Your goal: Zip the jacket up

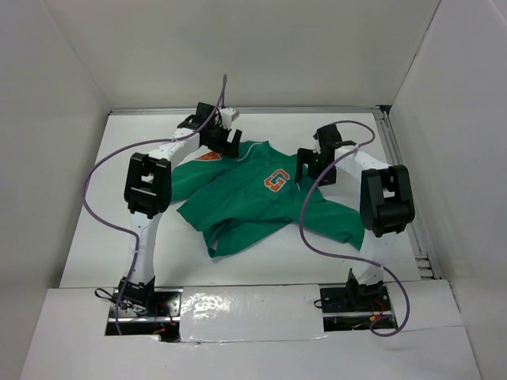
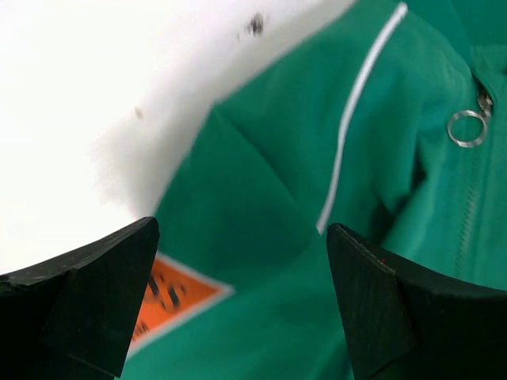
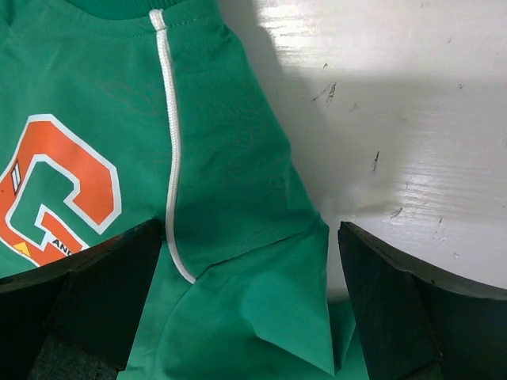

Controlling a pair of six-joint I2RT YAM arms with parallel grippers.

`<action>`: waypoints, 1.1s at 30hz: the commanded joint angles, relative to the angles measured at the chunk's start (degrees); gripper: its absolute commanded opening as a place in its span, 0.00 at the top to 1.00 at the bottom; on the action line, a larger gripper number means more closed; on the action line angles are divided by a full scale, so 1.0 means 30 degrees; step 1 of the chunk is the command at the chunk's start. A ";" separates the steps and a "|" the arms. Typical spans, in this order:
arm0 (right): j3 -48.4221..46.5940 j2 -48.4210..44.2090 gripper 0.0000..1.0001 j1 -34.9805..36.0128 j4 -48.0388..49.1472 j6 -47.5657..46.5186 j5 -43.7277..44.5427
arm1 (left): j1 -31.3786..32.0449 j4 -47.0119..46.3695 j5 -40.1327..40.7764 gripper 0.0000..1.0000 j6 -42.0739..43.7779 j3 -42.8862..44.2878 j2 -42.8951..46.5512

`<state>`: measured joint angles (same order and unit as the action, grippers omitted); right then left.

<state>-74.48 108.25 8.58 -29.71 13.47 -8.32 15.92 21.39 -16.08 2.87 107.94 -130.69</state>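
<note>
Lying on the table [image 1: 103, 237], the jacket [image 1: 253, 207], jaws wide above.

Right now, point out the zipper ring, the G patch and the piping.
zipper ring [image 2: 467, 145], left wrist view, on its lower rim.
G patch [image 3: 55, 146], right wrist view, on the upper orange stroke.
piping [image 3: 171, 142], right wrist view, midway along the white cord.

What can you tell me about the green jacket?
The jacket is small, green, soft-looking cloth. It lies rumpled on the white table, sleeves spread, collar at the far end. It has an orange G, white piping on the shoulders and a silver ring on the zipper. The left claw and right claw hang open over it, gripping nothing.
</note>
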 commanded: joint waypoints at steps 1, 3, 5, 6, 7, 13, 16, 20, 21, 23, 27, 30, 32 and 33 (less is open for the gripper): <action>-0.0431 0.0246 0.00 0.0011 -0.0410 -0.0331 -0.0509 | -0.0034 -0.0272 -0.1059 0.01 0.1737 0.2482 -0.1021; -0.0166 0.0304 0.01 -0.0047 -0.0233 -0.0157 -0.0772 | 0.0082 -0.0825 0.0280 0.01 0.1854 0.2633 -0.1902; -0.0223 0.0334 0.02 0.0040 -0.0378 -0.0068 -0.0744 | 0.0083 -0.0860 0.0670 0.01 0.1999 0.2837 -0.2690; -0.0310 0.0363 0.02 0.0041 -0.0407 -0.0039 -0.0743 | 0.0170 -0.0801 0.0729 0.01 0.2146 0.2983 -0.2898; -0.0398 0.0450 0.05 0.0070 -0.0495 -0.0009 -0.0743 | 0.0229 -0.0888 0.0991 0.01 0.2495 0.2985 -0.3277; -0.1188 0.0860 0.28 0.0655 -0.1021 -0.0038 -0.0746 | 0.0610 -0.0802 0.0503 0.68 0.2472 0.3014 -0.3927; -0.1453 0.0542 0.96 0.0860 -0.0965 0.0254 0.0631 | 0.0610 -0.1295 0.0436 1.00 0.1624 0.2693 -0.2907; -0.1572 -0.1564 1.00 0.1153 -0.0586 0.0576 0.2473 | 0.0581 -0.2671 0.2214 1.00 0.0071 0.1086 0.0285; -0.1629 -0.2353 1.00 0.1299 -0.0612 0.0403 0.3639 | 0.0552 -0.2705 0.2630 1.00 -0.0339 0.0877 0.1134; -0.1978 -0.4551 1.00 0.1855 -0.0875 0.0168 0.4992 | 0.0552 -0.3141 0.3158 1.00 -0.1624 -0.0346 0.4265; -0.2711 -0.9376 1.00 0.3436 -0.2485 -0.0476 0.8538 | 0.0844 -0.5098 0.3391 1.00 -0.1547 -0.3981 1.0564; -0.3531 -1.2773 1.00 0.4375 -0.3481 -0.0945 0.9102 | 0.1342 -0.5837 0.4213 1.00 -0.0352 -0.6181 1.6675; -0.3999 -1.4510 1.00 0.4784 -0.3543 -0.1092 0.8810 | 0.1986 -0.5985 0.4246 1.00 0.0123 -0.7321 1.9002; -0.4205 -1.6115 1.00 0.4990 -0.3600 -0.1209 0.8343 | 0.2132 -0.6305 0.4100 1.00 0.0300 -0.7618 2.1131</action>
<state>-84.09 68.82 22.94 -36.95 11.81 13.41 20.62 9.06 -4.97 0.73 87.94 -78.06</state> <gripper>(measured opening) 0.016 0.042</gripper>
